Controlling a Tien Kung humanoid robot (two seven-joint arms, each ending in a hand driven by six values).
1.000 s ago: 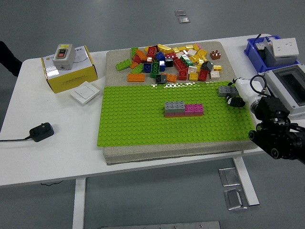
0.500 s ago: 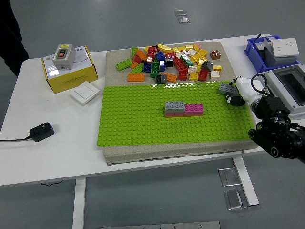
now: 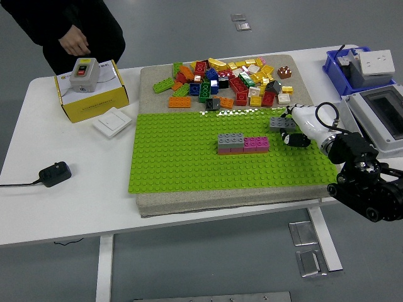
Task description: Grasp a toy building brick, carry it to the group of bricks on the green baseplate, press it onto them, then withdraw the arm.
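Note:
A grey brick (image 3: 281, 123) is held in my right hand (image 3: 291, 129), whose white fingers are curled on it just above the right part of the green baseplate (image 3: 189, 167). The group of bricks, grey (image 3: 231, 142) beside pink (image 3: 256, 144), stands at the baseplate's middle, a short way left of the held brick. A heap of loose coloured bricks (image 3: 230, 82) lies on the beige mat behind the baseplate. My left arm is out of view.
A person in black stands at the far left corner, one hand (image 3: 74, 43) above a yellow box (image 3: 91, 91) bearing a grey switch. A white wall switch (image 3: 113, 122) and black plug (image 3: 54, 173) lie at left. A blue bin (image 3: 356, 69) and grey device (image 3: 381, 119) flank my right arm.
My right hand has carried the grey brick leftward, closer to the grey and pink group. The person has stepped into view at the top left, with a hand now over the yellow box.

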